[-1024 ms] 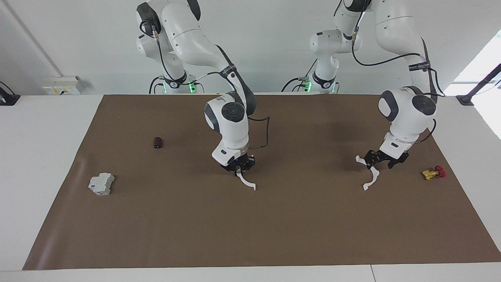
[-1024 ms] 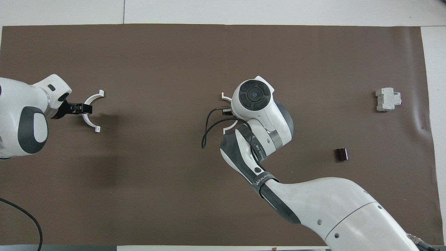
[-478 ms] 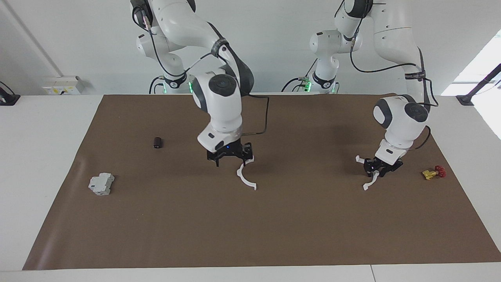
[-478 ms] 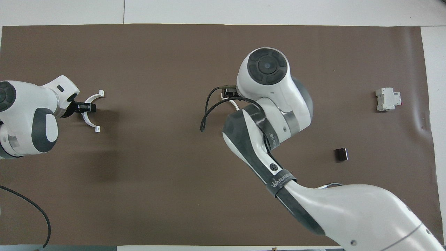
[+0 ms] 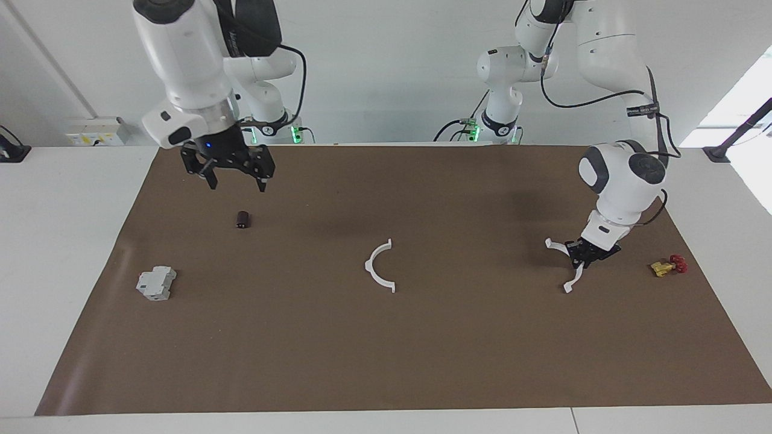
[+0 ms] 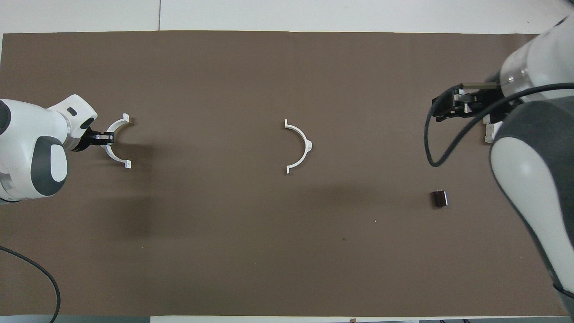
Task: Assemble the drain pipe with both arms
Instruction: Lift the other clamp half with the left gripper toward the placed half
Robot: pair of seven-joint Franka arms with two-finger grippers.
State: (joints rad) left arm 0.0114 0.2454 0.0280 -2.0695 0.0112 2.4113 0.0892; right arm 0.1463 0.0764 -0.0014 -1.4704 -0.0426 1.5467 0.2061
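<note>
One white half-ring of the drain pipe (image 5: pixel 369 268) lies flat and alone in the middle of the brown mat; it also shows in the overhead view (image 6: pixel 307 144). My left gripper (image 5: pixel 586 253) is shut on the second half-ring (image 5: pixel 578 274) at mat level toward the left arm's end of the table; the overhead view shows this gripper (image 6: pixel 105 139) and half-ring (image 6: pixel 115 157) too. My right gripper (image 5: pixel 235 176) is open and empty, raised high over the mat near the black cylinder (image 5: pixel 242 219). In the overhead view the right gripper (image 6: pixel 448 106) is over the right arm's end.
A grey boxy block (image 5: pixel 156 283) lies toward the right arm's end; in the overhead view it is mostly hidden by the right arm. The black cylinder (image 6: pixel 440 198) is nearer to the robots than the block. A small yellow and red part (image 5: pixel 666 265) lies beside the left gripper.
My right gripper let go of the middle half-ring, opened, rose and swung away toward the right arm's end. My left gripper closed on its half-ring and shifted it slightly.
</note>
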